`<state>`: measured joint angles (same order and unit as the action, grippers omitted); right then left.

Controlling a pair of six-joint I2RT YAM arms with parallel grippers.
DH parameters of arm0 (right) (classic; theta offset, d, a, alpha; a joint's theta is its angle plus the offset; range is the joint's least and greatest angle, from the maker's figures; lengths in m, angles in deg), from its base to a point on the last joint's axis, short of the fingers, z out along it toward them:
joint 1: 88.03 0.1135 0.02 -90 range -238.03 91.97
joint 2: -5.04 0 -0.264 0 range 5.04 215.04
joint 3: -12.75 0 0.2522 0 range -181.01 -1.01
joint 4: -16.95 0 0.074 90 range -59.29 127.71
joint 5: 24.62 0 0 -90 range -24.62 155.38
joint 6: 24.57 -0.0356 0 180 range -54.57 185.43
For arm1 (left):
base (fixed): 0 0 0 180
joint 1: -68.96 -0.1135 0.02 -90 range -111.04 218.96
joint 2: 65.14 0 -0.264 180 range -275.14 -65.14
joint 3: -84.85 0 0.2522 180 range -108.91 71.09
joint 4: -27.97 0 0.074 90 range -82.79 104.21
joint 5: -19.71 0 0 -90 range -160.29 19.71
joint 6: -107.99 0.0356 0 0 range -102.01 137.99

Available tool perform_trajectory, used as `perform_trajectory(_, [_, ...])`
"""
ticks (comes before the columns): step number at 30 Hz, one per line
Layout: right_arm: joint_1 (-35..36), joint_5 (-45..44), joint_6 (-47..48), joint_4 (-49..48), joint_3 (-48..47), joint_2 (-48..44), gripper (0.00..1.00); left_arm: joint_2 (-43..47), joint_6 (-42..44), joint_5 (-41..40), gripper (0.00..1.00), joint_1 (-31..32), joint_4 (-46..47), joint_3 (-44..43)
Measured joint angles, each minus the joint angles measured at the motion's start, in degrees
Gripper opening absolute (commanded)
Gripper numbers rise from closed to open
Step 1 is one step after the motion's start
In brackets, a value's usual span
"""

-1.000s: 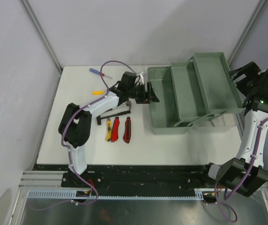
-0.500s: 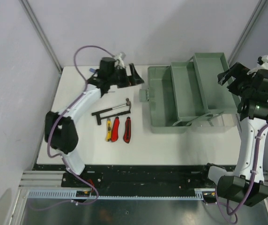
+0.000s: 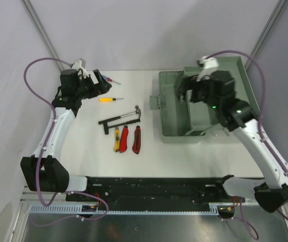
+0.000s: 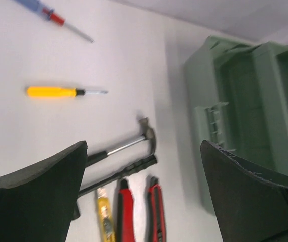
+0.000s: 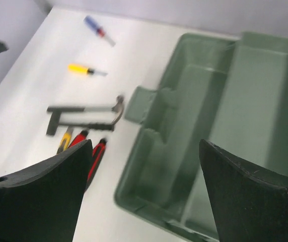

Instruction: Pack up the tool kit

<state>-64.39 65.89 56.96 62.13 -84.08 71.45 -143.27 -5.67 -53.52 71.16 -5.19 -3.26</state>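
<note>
The open grey-green toolbox (image 3: 167, 126) stands at the right of the table. The small hammer (image 3: 130, 115), a yellow knife (image 3: 117, 140) and two red knives (image 3: 124, 138) lie left of it. A yellow screwdriver (image 3: 106, 100) and a blue screwdriver (image 3: 114, 80) lie farther back. My left gripper (image 3: 100, 81) is open and empty, raised at the far left beside the blue screwdriver. My right gripper (image 3: 184, 89) is open and empty above the toolbox's left compartment (image 5: 184, 126). The left wrist view shows the hammer (image 4: 131, 143), knives (image 4: 125, 214) and screwdrivers (image 4: 51, 92) below.
A long black-handled tool (image 3: 115, 121) lies beside the hammer. The toolbox's inner tray and lid (image 3: 244, 80) stand open at the back right. Grey walls close the table at the back and sides. A latch tab (image 3: 154, 102) juts from the box's left wall.
My left gripper swung from beside the toolbox to the table's far-left corner. My right gripper moved from right of the toolbox to above its left compartment. The tools did not move.
</note>
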Motion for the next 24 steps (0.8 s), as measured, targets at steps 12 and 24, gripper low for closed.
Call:
perform_trajectory(12, [22.23,-4.96,-1.97,-3.96,-4.04,25.57,0.76,0.31,3.93,-7.63,0.97,0.15,-4.90,9.18])
perform_trajectory(24, [23.37,1.09,1.14,-3.19,-11.13,41.92,0.72,-17.22,17.11,-10.71,0.84,6.29,-4.79,5.75])
